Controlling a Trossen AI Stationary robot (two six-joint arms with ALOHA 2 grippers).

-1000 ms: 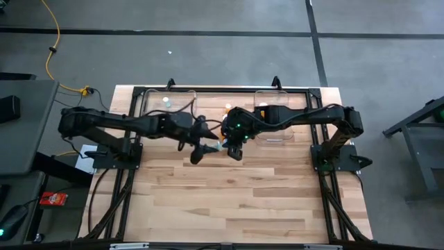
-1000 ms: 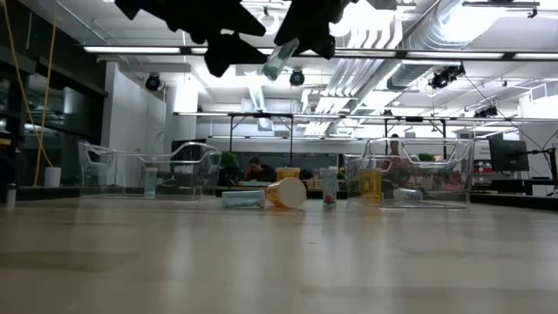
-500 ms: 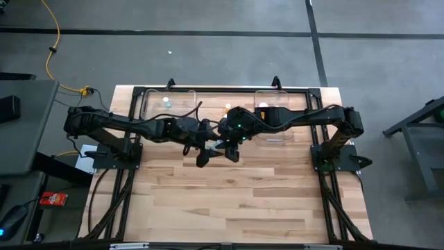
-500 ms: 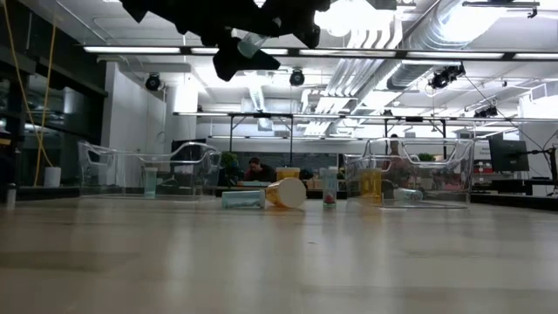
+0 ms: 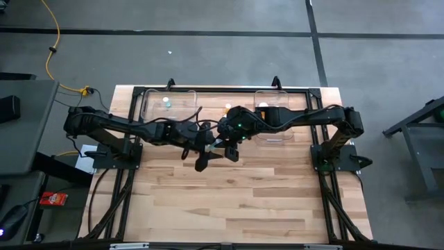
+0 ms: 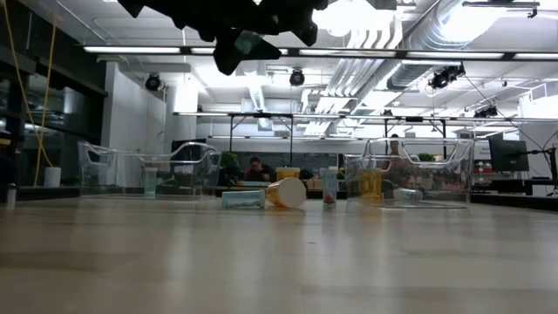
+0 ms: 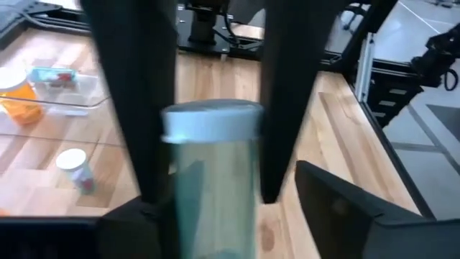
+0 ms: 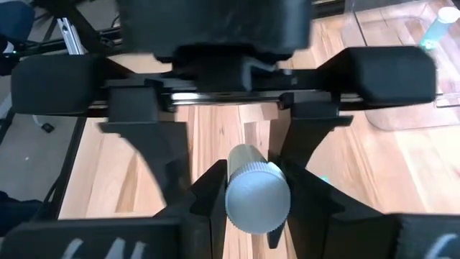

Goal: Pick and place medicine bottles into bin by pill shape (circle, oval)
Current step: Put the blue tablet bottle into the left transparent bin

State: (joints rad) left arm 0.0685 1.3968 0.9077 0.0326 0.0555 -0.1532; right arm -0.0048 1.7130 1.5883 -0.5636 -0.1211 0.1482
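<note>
Two dark arms meet above the middle of the wooden bench (image 5: 229,201), well clear of its surface. The right hand (image 8: 257,198) holds a clear bottle (image 8: 256,193) with a white ribbed cap, its two fingers (image 8: 207,198) pressed against the bottle's sides just behind the cap. The left hand (image 7: 208,129) faces it from the opposite side; its fingers (image 7: 136,101) stand on either side of the same bottle (image 7: 210,173), open around the clear body's far end, away from the cap, and not yet closed on it. In the low view the bottle (image 6: 250,41) shows as a pale shape tilted between the two dark hands, high above the bench.

Beyond the hands, toward the far edge of the bench, two clear bins stand apart: one (image 5: 168,105) behind the left hand, holding a small bottle, and one (image 5: 277,117) under the right arm. Between the bins, on the bench below and behind the hands, lie further bottles: an orange one on its side (image 6: 286,193), a clear one on its side (image 6: 242,199) touching it, and a clear one standing upright (image 6: 329,187) just beside them.
</note>
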